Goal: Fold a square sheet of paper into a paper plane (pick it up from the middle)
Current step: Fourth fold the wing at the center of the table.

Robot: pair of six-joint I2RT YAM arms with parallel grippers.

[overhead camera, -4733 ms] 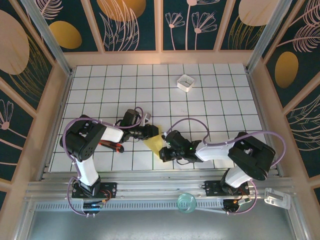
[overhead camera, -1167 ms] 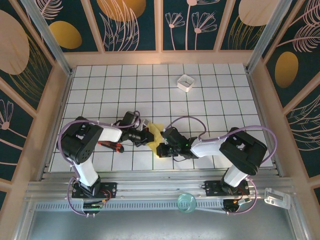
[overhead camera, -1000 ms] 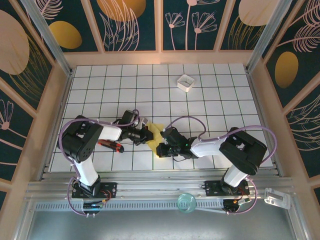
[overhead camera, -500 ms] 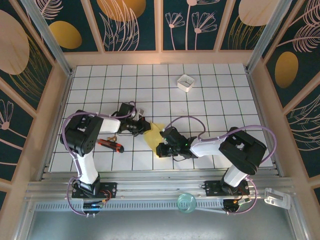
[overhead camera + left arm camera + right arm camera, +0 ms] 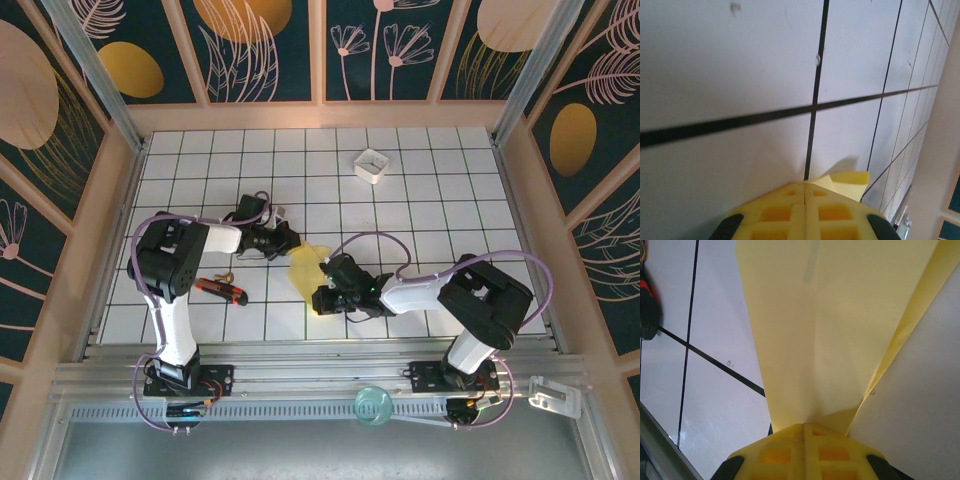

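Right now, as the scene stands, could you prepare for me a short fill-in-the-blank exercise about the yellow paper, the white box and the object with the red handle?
1. The thin yellow paper sheet is gripped by the right tool, whose jaws are ___.
2. The red and black handled object lies on the robot's ___ side of the paper sheet.
3. The small white square box sits on the white gridded table, ___ from its near edge than the paper sheet.

Missing words: shut; left; farther.

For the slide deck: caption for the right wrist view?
Right gripper shut on the creased yellow paper, over the gridded table.
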